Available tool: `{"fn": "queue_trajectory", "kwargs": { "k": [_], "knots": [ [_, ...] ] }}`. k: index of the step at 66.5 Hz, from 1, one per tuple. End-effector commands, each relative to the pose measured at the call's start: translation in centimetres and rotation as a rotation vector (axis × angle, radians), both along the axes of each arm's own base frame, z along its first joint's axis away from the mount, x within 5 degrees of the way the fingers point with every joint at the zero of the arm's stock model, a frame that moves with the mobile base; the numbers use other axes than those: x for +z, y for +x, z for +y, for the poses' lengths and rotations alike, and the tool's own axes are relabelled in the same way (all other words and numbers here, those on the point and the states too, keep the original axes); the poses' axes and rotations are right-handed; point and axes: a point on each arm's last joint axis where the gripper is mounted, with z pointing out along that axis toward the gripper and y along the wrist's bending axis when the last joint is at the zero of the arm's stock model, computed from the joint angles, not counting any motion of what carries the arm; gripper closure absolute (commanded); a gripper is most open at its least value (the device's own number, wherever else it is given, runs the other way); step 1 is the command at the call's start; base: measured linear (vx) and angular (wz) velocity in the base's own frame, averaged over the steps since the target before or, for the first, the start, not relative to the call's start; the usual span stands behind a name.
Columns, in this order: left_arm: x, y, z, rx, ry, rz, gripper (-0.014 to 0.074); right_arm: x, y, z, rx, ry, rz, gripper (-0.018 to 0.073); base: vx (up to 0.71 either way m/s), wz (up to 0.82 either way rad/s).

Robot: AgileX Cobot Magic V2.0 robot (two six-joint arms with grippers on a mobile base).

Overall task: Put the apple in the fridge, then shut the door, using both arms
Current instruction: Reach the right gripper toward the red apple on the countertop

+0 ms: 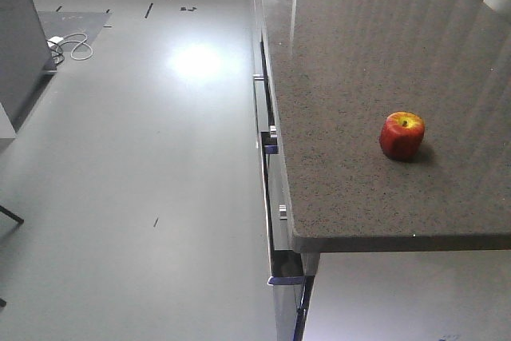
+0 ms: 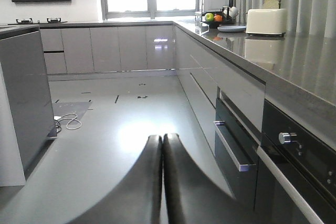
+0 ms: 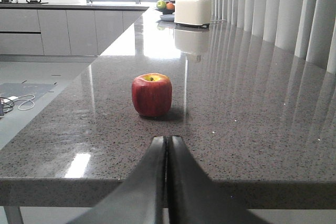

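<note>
- Two grippers show, and both have their fingers pressed together with nothing between them: the right gripper (image 3: 167, 139) sits at the near edge of the speckled counter (image 3: 252, 129), and the left gripper (image 2: 161, 137) points down the kitchen aisle.
- The red apple (image 3: 151, 95) stands upright on the counter, yellow stem dimple up. It is set back from the front edge with bare stone all round it.
- From the right wrist, the apple lies straight ahead of the fingertips and a touch to their left, clearly apart from them. The front view shows no arm near the apple (image 1: 402, 135).
- The left wrist camera does not see the apple at all, but it does see floor, the drawer fronts (image 2: 239, 129) and an oven knob (image 2: 287, 138).
- The step in hand looks like the reach and pick with the right arm, and nothing of the task seems done yet.
- To do it well, spread the jaws wider than the fruit before moving in, since closed fingers would only push it away.
- Steer slightly left so the apple is centred in the gap, and keep the fingers level at its widest part.
- Close gently, because the polished stone would let a clipped apple skid or roll, then lift straight up.
- A tall grey unit (image 2: 21, 93) stands across the aisle; I cannot tell if it is the fridge.
</note>
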Motion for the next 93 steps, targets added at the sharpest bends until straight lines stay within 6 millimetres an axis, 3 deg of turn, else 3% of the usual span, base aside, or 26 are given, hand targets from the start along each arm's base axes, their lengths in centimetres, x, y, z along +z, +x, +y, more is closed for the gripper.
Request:
{"fn": "queue_trajectory", "kwargs": {
  "k": [1, 24, 36, 46, 56, 73, 84, 93],
  "knots": [
    [1.4, -0.3, -0.1, -0.009, -0.010, -0.110, 0.0603, 0.9, -0.1, 0.0, -0.002, -0.010, -0.087, 0.0562, 0.00, 0.00],
    [1.4, -0.3, -0.1, -0.009, -0.010, -0.110, 0.0603, 1.0, -0.1, 0.0, -0.002, -0.010, -0.102, 0.0562, 0.00, 0.00],
    [1.4, -0.3, -0.1, -0.009, -0.010, -0.110, 0.0603, 1.8, -0.2, 0.0, 0.002, 0.074, -0.125, 0.0562, 0.00, 0.00],
    [1.4, -0.3, -0.1, -0.009, -0.010, -0.110, 0.0603, 4.1, -0.5, 0.0, 0.003, 0.058, -0.087, 0.0562, 0.00, 0.00],
    [1.4, -0.3, -0.1, -0.009, -0.010, -0.110, 0.0603, 7.7, -0.3, 0.1, 0.002, 0.044, 0.032, 0.0562, 0.00, 0.00],
    [1.4, -0.3, -0.1, -0.009, -0.010, -0.110, 0.0603, 12.2, 1.7, 0.0, 0.001, 0.016, 0.293, 0.0553, 0.00, 0.00],
    [1.4, -0.3, -0.1, -0.009, -0.010, -0.110, 0.0603, 14.0, 3.7, 0.2, 0.032, -0.028, 0.381, 0.0452, 0.00, 0.00],
    [1.4, -0.3, -0.1, -0.009, -0.010, -0.110, 0.0603, 14.8, 5.5, 0.5, 0.066, -0.055, 0.449, 0.0269, 0.00, 0.00]
  ]
}}
